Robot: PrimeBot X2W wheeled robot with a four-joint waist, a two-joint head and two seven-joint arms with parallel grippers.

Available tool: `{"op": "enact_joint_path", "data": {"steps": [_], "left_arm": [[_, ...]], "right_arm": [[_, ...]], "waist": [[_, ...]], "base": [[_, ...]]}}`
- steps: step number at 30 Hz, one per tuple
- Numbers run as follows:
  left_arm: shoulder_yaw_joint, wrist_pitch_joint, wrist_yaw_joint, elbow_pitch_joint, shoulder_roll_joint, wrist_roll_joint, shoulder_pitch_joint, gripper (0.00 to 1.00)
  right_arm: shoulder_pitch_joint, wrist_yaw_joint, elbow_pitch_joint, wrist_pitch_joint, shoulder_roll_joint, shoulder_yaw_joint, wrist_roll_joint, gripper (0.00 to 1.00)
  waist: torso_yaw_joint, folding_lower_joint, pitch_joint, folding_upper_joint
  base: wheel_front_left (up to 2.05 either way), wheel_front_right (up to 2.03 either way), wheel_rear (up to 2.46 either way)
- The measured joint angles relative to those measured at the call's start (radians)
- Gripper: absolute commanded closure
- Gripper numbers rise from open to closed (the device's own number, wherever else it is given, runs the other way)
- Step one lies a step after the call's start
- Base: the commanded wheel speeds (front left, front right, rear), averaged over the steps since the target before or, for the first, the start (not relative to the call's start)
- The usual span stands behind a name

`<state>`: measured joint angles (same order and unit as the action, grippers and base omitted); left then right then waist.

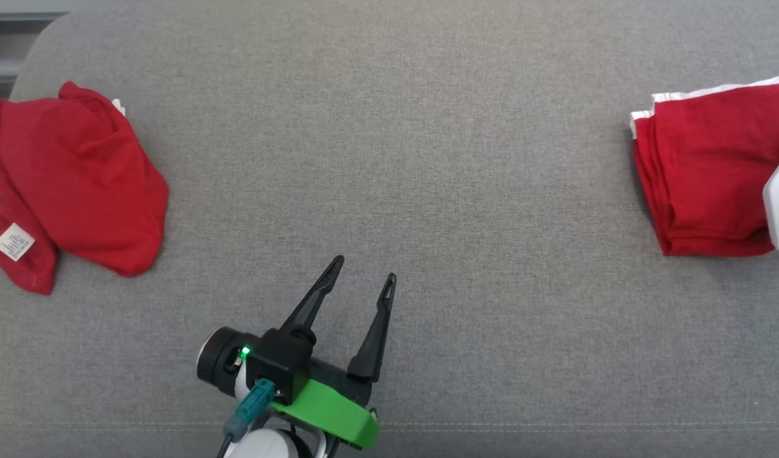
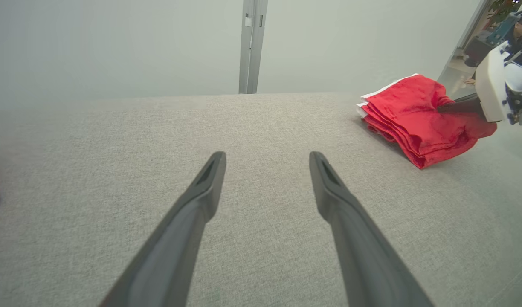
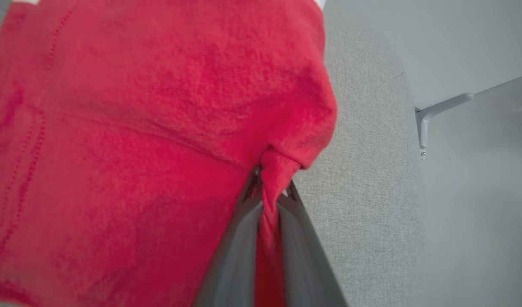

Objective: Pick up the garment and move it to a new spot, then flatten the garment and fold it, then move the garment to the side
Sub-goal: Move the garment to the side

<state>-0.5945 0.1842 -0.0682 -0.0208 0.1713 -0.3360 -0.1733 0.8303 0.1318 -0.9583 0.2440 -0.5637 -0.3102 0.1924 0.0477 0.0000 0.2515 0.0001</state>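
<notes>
Garment (image 1: 701,172), red and folded with white edging, lies at the right end of the counter (image 1: 389,127). Right claw (image 3: 271,184) is clamped on a pinch of its cloth. Left claw (image 1: 364,268) is over bare counter near the front centre, fingers spread wide, holding nothing. Second garment (image 1: 77,184), red and crumpled, lies far left.

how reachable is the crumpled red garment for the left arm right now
Probably yes: the left arm's fingers stand open and empty, and just bare grey surface lies between them and the crumpled red garment off to their left.
</notes>
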Motion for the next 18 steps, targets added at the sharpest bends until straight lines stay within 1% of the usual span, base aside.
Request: {"op": "enact_joint_path", "data": {"steps": [9,13,18], "left_arm": [[-0.083,-0.06,0.017,0.117,-0.002,0.052,-0.028,0.0],[-0.097,-0.079,0.02,0.149,-0.001,0.067,-0.044,0.0],[-0.106,-0.087,0.02,0.178,0.001,0.079,-0.062,0.0]], "right_arm": [[0.099,0.0,-0.005,-0.056,-0.132,-0.072,0.018,1.0],[0.13,0.0,-0.019,-0.06,-0.177,-0.113,0.013,1.0],[0.158,0.0,-0.055,-0.079,-0.236,-0.12,0.003,1.0]], "waist": [[-0.025,0.0,0.102,0.0],[-0.033,0.0,0.151,0.0],[-0.04,0.0001,0.203,0.0]], "base": [[0.0,0.0,0.0],[0.0,0.0,0.0],[0.0,0.0,0.0]]}}
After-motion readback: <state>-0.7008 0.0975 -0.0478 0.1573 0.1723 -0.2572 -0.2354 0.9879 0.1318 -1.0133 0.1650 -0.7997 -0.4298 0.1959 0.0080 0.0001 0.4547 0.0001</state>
